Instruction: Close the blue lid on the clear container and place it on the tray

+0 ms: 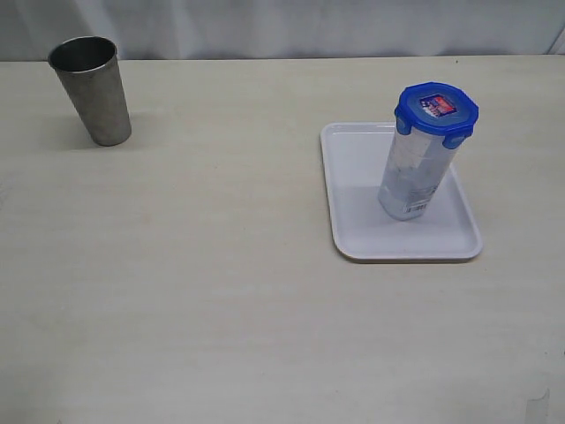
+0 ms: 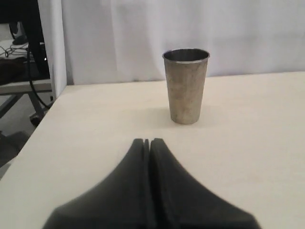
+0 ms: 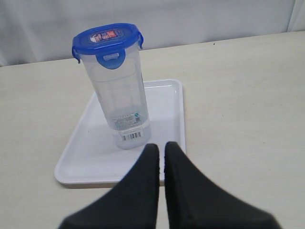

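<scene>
The clear container (image 1: 413, 172) stands upright on the white tray (image 1: 353, 230), with the blue lid (image 1: 436, 111) on top of it and its tabs folded down. In the right wrist view the container (image 3: 120, 100), its lid (image 3: 106, 42) and the tray (image 3: 86, 152) lie just ahead of my right gripper (image 3: 162, 145), which is shut, holds nothing and is apart from the container. My left gripper (image 2: 147, 141) is shut and empty too, well above the table and facing the steel cup. Neither gripper shows in the exterior view.
A tapered steel cup (image 1: 91, 88) stands upright at the far left of the table, also seen ahead of the left gripper as the cup (image 2: 186, 86). The table's left edge (image 2: 45, 112) and a white curtain behind are in view.
</scene>
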You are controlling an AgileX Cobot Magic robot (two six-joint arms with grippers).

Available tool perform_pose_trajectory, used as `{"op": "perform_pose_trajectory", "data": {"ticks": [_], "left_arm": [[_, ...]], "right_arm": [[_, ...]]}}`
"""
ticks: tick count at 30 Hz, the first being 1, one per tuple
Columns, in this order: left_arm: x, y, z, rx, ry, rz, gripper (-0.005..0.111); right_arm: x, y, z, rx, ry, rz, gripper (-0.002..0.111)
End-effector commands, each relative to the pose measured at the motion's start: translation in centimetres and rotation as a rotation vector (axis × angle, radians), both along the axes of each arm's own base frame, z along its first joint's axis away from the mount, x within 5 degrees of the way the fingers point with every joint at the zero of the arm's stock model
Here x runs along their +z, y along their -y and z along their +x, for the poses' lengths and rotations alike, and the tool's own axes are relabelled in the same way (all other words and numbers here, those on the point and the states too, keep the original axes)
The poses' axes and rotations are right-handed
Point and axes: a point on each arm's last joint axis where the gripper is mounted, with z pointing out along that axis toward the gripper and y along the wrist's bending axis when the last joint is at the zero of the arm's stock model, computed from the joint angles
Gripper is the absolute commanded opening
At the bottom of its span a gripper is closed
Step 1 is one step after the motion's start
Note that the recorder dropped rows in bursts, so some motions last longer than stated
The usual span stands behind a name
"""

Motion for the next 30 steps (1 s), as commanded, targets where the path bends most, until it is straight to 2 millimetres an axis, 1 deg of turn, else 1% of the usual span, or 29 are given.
{"op": "perform_pose_trajectory", "data": {"ticks": [1,30], "left_arm": [[-0.4,-0.08,-0.1,0.009,-0.032,0.003,0.0],[-0.53,-0.18,-0.17,0.027,-0.046,-0.002,0.0]], "right_arm": [[-0.07,0.04,-0.01,-0.006,0.004,-0.001,0.004],[-0.07,0.04,-0.01,-0.006,0.004,-0.001,0.004]]}}
